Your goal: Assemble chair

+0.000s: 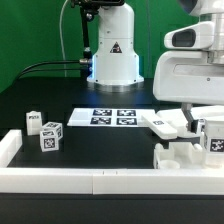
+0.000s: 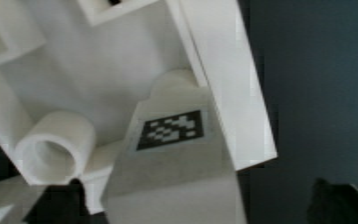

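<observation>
Mid-assembly, seemingly: claw [image 1: 203, 112] low over the chair pieces [image 1: 180, 150] clustered at the exterior view's right, beside the front rail [image 1: 90, 182]. Claw open, not grasping. Next move likely calls for squaring up on the tagged piece [image 2: 172, 150]. One marker board [image 1: 112, 117], one loose flat panel [image 1: 165, 122], three small blocks [image 1: 52, 137] close together, left.

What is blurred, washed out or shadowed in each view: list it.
Exterior view: fairly sharp, marker board tags legible; white chair parts at its right wash out. Wrist view: close and soft throughout, yet the tag is readable; gaps sink into shadow.
</observation>
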Motion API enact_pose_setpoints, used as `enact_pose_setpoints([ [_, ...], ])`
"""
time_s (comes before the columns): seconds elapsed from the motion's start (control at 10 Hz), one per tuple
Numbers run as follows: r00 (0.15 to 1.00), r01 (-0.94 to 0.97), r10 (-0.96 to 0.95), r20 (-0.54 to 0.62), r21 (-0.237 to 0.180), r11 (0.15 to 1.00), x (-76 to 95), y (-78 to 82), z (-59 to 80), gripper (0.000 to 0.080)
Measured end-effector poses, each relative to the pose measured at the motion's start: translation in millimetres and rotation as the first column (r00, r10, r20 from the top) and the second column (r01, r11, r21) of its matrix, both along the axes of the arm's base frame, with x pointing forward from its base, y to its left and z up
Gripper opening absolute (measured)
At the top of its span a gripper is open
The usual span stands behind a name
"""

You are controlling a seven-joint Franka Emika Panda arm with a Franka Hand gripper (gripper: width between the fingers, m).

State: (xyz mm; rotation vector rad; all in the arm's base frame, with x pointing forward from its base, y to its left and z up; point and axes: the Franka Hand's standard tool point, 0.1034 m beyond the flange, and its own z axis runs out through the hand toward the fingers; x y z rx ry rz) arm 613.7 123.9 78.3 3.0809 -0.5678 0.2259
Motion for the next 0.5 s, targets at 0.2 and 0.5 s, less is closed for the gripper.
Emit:
enact_pose_setpoints([
  [0.2, 0.999, 0.034, -0.034, 0.000, 0.004, 0.999, -0.1, -0.2, -0.5, 0.0343],
  [0.5, 0.967, 0.253, -0.253, 0.000, 0.033, 0.967, -0.2, -1.6, -1.4, 0.0283],
])
